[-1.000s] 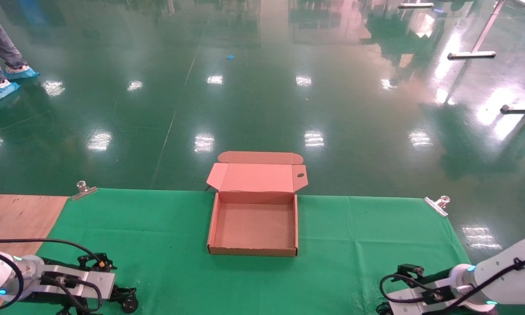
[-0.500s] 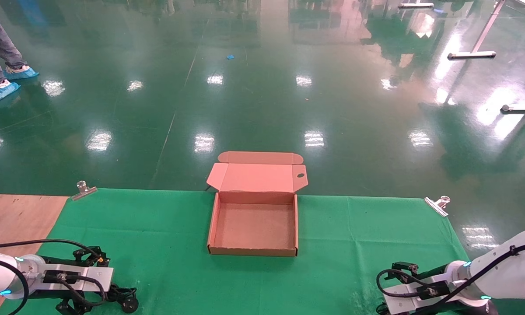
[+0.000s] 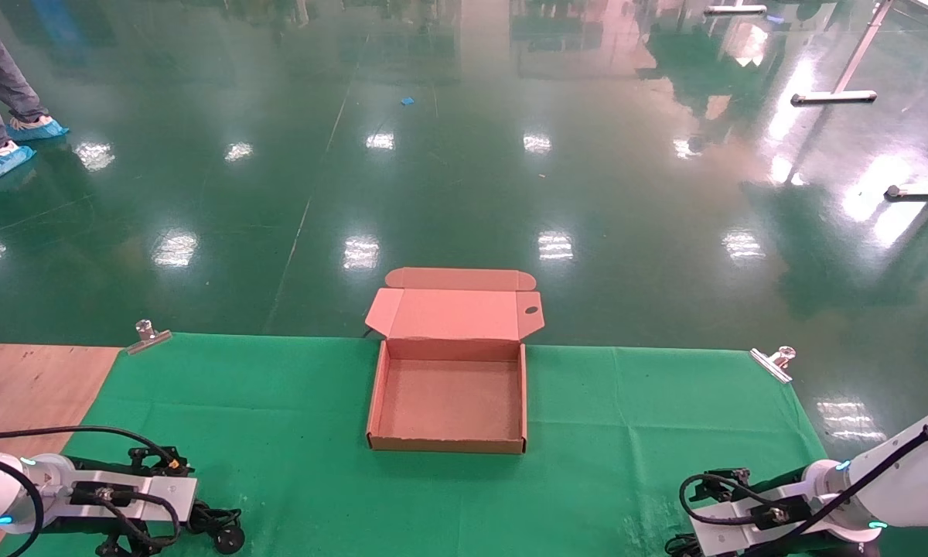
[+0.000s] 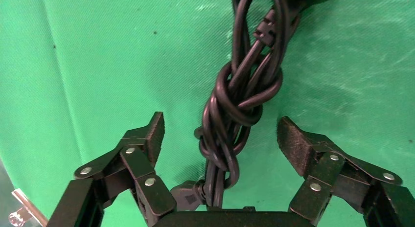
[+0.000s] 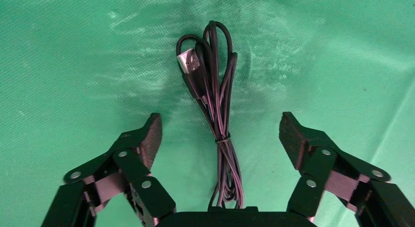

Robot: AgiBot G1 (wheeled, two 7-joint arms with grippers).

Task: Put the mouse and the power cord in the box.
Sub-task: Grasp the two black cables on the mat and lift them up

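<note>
Our left gripper (image 4: 220, 136) wide open around power cord (image 4: 242, 95), holding nothing. Cord thick, bendy; we grab knotted middle. Right gripper (image 5: 220, 134) wide open over thin cable (image 5: 218, 104).

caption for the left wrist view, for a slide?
Left pincer open, straddling the knotted power cord on the green cloth, not yet gripping.

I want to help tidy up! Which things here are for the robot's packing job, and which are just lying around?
For the job: box, open and empty; power cord, below the open left gripper; thin USB cable, probably the mouse's, below the open right gripper. The mouse itself is out of view.
Just around: metal clip; second clip; a person's blue shoe covers.
</note>
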